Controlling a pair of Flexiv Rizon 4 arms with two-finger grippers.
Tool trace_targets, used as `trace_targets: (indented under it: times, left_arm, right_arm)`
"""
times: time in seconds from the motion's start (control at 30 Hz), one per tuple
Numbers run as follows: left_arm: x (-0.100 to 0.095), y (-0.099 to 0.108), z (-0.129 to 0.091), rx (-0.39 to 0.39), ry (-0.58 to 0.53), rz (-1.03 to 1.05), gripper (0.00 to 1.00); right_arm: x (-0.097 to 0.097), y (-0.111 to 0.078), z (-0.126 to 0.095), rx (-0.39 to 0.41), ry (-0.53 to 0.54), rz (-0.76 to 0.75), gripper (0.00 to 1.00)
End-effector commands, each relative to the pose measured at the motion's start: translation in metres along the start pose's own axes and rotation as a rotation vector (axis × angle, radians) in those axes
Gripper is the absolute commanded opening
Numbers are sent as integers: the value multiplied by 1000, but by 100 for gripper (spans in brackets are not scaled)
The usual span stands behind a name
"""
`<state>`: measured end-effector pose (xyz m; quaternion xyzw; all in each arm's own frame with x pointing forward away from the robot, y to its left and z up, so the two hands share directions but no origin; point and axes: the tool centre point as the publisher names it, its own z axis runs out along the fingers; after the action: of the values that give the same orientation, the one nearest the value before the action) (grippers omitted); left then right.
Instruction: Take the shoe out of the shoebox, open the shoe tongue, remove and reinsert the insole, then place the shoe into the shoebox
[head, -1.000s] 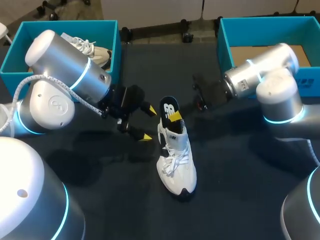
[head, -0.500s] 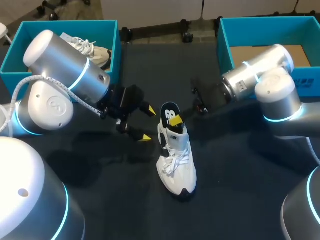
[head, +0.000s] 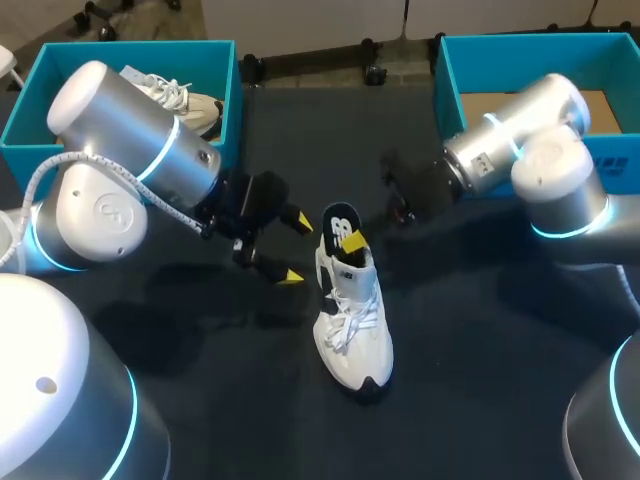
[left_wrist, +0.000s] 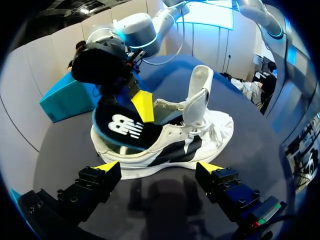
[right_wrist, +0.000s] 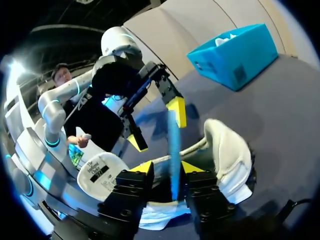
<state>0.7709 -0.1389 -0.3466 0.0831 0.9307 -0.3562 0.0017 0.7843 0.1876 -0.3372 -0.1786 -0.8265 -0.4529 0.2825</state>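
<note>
A white shoe (head: 355, 320) stands upright mid-table, toe toward the near edge. Its dark insole (head: 340, 222) sticks up out of the heel opening. My right gripper (head: 348, 238) is at the insole's top. In the right wrist view the insole (right_wrist: 173, 140) shows edge-on between the open fingers of the right gripper (right_wrist: 167, 167), with a gap on one side. The white tongue (left_wrist: 200, 87) stands pulled up. My left gripper (head: 295, 248) is open just left of the shoe. In its own view the left gripper (left_wrist: 158, 170) faces the shoe's side (left_wrist: 200, 135).
A teal shoebox (head: 228, 95) at the back left holds another pale shoe (head: 185, 100). A second teal shoebox (head: 450, 75) at the back right shows a cardboard floor. The dark table (head: 480, 380) lies bare at the near right.
The insole has sunk a little lower into the heel. My right gripper has closed and spread again at the insole. The left arm has kept still.
</note>
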Motion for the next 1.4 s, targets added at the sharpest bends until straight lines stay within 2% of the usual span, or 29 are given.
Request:
trace_targets:
  times: [0.03,0.13,0.23,0.27,0.33,0.87,1.1,1.4]
  left_arm:
    - [5,1,0,1,-8,-1,100]
    - [6,2,-1,1,-8,-3,100]
    - [6,2,-1,0,-8,-3,100]
    - [6,2,-1,0,-8,-3,100]
    - [6,2,-1,-2,-8,-3,100]
    - [7,4,-1,4,-4,-8,100]
    - [7,5,0,8,-5,-8,100]
    - [8,6,-1,8,-3,-8,100]
  right_arm:
    - [-1,8,-1,12,-4,-8,38]
    - [-3,10,-1,14,-4,-13,37]
    - [-10,10,0,7,-7,-12,31]
    - [-12,9,1,9,-5,1,25]
    - [-14,8,2,17,-2,32,0]
    - [-10,14,-6,38,50,188,0]
    - [-10,4,2,76,76,225,0]
    - [-6,-18,10,114,87,273,0]
